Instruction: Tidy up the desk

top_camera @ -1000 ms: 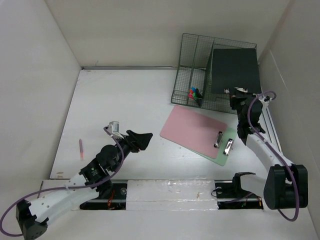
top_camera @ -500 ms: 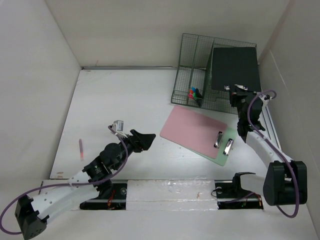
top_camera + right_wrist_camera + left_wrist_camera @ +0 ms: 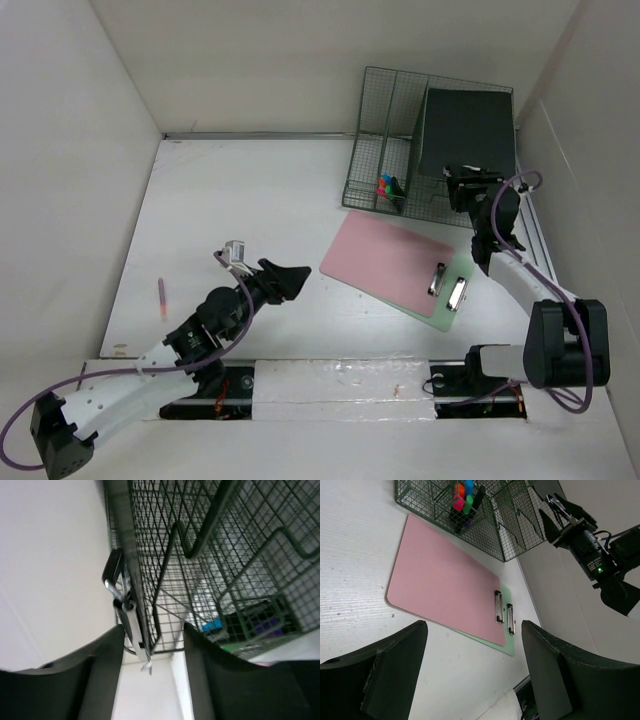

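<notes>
1. Right jaws stand apart astride the clip (image 3: 125, 605) of the dark clipboard (image 3: 468, 135), which stands filed in the rack (image 3: 385, 120).
2. Left jaws gape empty above the counter (image 3: 250, 190), with the pink clipboard (image 3: 440, 580) just ahead, probably next.

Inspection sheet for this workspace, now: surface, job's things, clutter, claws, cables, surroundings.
Surface: desk, white, matte, flat.
Job's things: pink clipboard lying over green clipboard; pink pen near the left edge; wire rack holding markers and a dark clipboard.
Clutter: nothing seen.
Claws: left claw open, empty, above the desk; right claw open, at the dark clipboard's clip by the rack.
Cables: purple cable looped along each arm.
Surroundings: plain white walls.
</notes>
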{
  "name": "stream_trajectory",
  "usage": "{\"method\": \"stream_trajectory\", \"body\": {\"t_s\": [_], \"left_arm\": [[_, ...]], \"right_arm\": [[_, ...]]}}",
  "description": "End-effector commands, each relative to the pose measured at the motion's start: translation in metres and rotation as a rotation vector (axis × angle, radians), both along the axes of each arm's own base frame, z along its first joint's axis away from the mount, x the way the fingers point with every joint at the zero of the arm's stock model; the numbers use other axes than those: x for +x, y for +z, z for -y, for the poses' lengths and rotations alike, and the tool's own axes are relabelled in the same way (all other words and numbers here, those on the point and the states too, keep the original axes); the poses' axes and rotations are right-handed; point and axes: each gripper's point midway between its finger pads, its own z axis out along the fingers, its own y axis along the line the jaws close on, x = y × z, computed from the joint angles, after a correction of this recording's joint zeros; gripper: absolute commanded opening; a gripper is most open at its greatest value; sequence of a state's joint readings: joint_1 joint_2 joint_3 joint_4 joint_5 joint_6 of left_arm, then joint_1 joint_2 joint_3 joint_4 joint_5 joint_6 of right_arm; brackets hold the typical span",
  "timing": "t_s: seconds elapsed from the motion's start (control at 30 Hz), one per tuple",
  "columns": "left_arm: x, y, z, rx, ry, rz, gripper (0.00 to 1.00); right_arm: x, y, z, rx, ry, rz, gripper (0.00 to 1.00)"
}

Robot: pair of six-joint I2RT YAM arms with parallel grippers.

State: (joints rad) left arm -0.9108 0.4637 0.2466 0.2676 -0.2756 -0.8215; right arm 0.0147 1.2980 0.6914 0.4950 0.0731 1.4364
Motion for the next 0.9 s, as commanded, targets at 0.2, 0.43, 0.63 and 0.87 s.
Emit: {"method": "stream_trajectory", "body": {"t_s": [0.2, 0.43, 0.63, 0.87], "left_arm": [[0.003, 0.02, 0.009, -0.045, -0.014, 0.046, 0.71], [0.007, 0.024, 0.018, -0.023, -0.037, 0.051, 0.71], [0.015, -0.007, 0.036, 0.053, -0.064, -0.014, 0.7], [0.025, -0.037, 0.068, 0.149, -0.131, -0.092, 0.69]], "right_arm": [[-0.031, 0.021, 0.004, -0.209, -0.005, -0.041, 0.92], [-0.075, 0.007, -0.006, -0.288, 0.007, -0.056, 0.99], [-0.135, -0.064, -0.016, -0.369, 0.013, -0.21, 0.8], [-0.174, -0.14, -0.014, -0.364, 0.055, -0.365, 0.62]]}}
